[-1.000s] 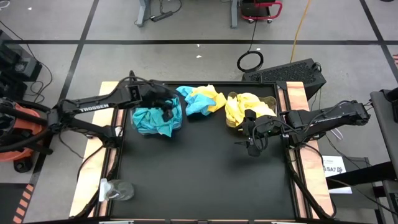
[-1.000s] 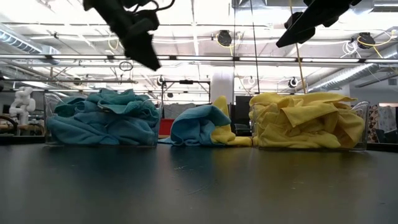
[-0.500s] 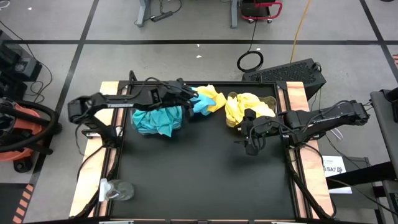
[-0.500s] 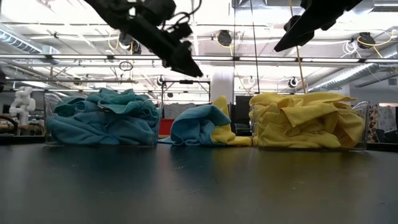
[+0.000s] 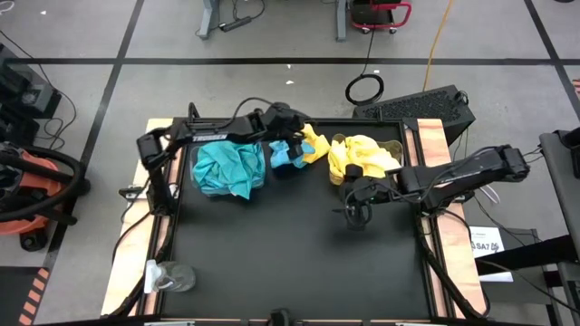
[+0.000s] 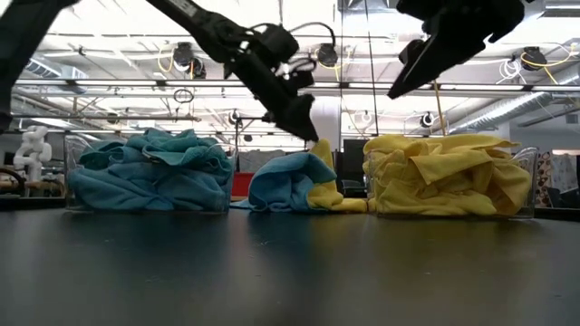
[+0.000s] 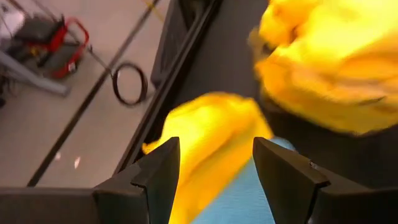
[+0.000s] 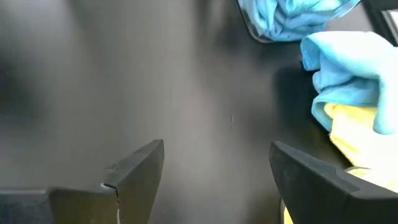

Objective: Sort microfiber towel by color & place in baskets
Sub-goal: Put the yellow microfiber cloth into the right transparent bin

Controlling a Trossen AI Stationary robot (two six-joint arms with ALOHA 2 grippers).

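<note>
Left tool (image 5: 292, 145) poised over the loose towels (image 5: 299, 147) between the baskets.

Its jaws were seen parted and empty above yellow towel (image 7: 205, 134); one colour only was best pinched. Teal basket (image 5: 228, 168) and yellow basket (image 5: 362, 156) stood heaped. Right tool (image 5: 355, 210) hung wide open, empty, above the table (image 5: 290, 254).

Both arms are dark, near-black, built of slim tube-like links joined by chunkier rounded joint housings. The left arm (image 5: 204, 136) carries thin black cables looping along its upper link — they show as loose arcs in the low view. The right arm (image 5: 462, 170) has a blocky housing at its outer joint with a pale patch beside it. Each arm's own fingers (image 7: 155, 168) are flat, matte-black, angular wedges with bevelled edges; those in the right wrist view (image 8: 134, 165) look the same — broad and tapering.
</note>
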